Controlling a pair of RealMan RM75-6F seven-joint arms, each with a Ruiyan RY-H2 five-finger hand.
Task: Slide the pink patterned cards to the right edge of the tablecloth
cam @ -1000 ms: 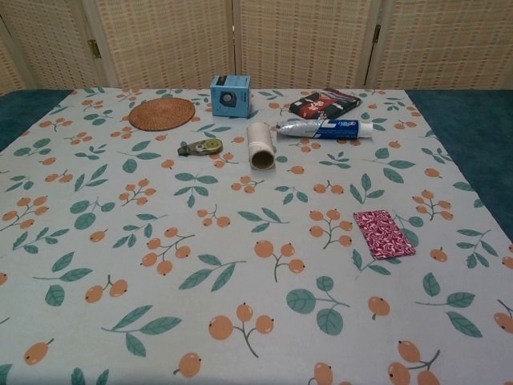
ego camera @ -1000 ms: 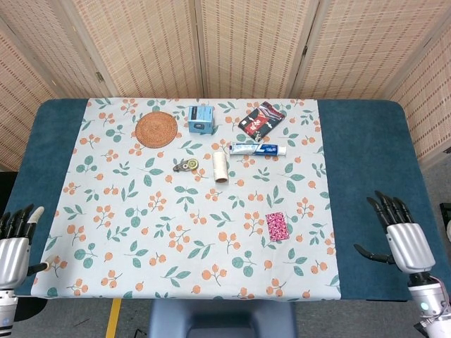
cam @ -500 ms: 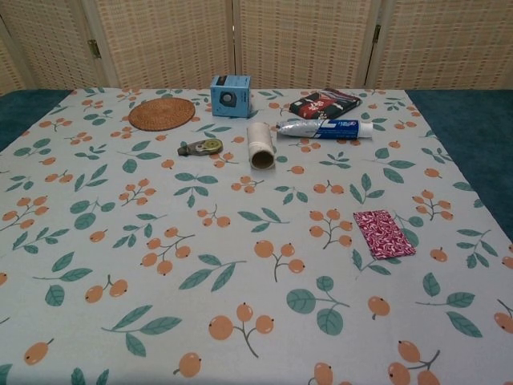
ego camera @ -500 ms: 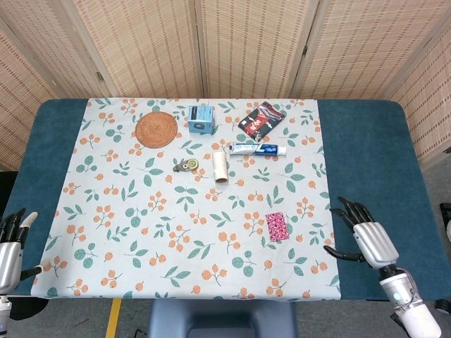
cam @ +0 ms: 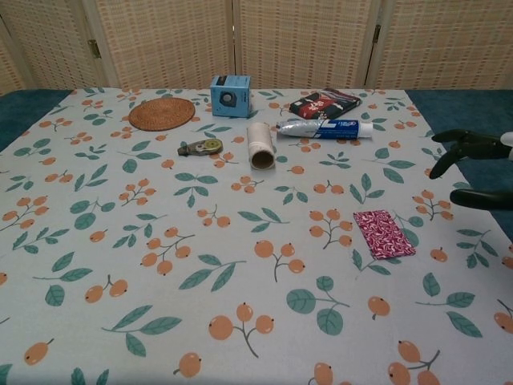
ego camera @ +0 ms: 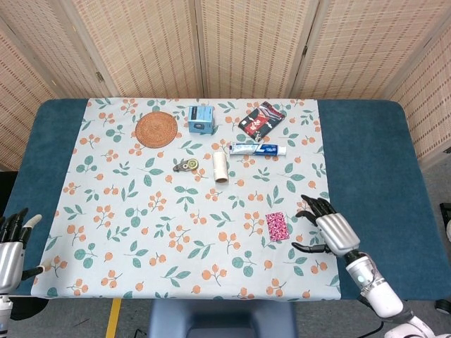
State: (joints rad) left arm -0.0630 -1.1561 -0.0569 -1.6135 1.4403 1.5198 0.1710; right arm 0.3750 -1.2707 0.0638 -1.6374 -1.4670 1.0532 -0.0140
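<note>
The pink patterned cards (ego camera: 277, 226) (cam: 384, 233) lie flat on the floral tablecloth (ego camera: 141, 211), right of centre toward the front. My right hand (ego camera: 325, 227) hovers just right of the cards, fingers spread, holding nothing; a small gap separates its fingertips from the cards. In the chest view the right hand (cam: 474, 168) enters from the right edge, above the cloth's right part. My left hand (ego camera: 13, 243) stays open off the cloth's front left corner, partly cut by the frame.
At the back lie a woven coaster (ego camera: 156, 129), a blue box (ego camera: 201, 119), a dark red pack (ego camera: 261, 117), a toothpaste tube (ego camera: 257, 148), a cardboard roll (ego camera: 221, 167) and a small tape dispenser (ego camera: 187, 165). The blue table (ego camera: 366, 162) extends right of the cloth.
My right hand has moved left and forward from the blue table onto the cloth's right edge, close to the cards. It now shows in the chest view. The left hand stayed almost still.
</note>
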